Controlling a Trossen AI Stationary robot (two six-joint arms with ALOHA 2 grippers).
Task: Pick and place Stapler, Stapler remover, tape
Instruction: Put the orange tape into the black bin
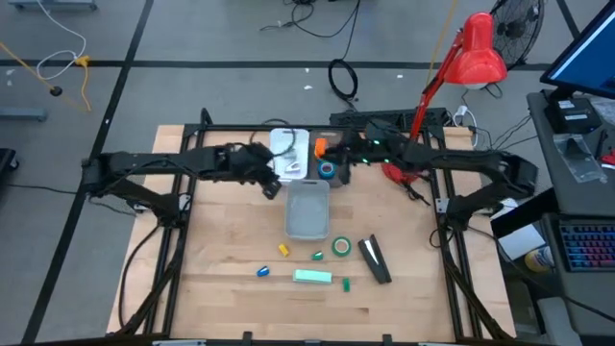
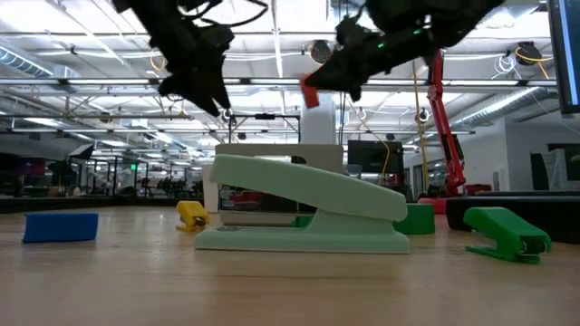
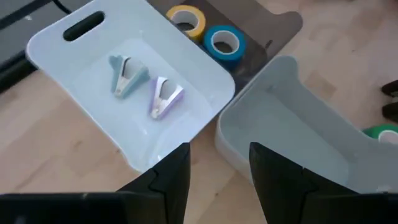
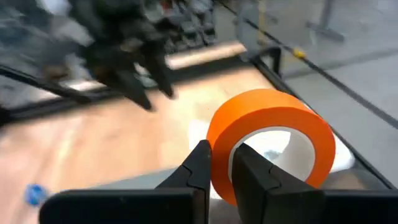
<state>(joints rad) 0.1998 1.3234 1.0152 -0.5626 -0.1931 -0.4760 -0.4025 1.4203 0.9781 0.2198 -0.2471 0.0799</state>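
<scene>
Wooden tabletop [image 1: 221, 240] in front of you carries, nearest, a mint green stapler [image 1: 312, 277], then a green tape roll [image 1: 342, 247] beside a black stapler [image 1: 375, 260]. Farther back, your left gripper [image 3: 219, 168] hovers with fingers apart over a white tray [image 3: 186, 56] holding two staple removers [image 3: 144, 87]. Your right gripper [image 4: 219, 168] is clamped on the orange tape roll [image 4: 273, 134], raised above the far middle.

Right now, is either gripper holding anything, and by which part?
The right gripper pinches the orange tape roll by its rim wall. The left gripper is open and empty.
</scene>
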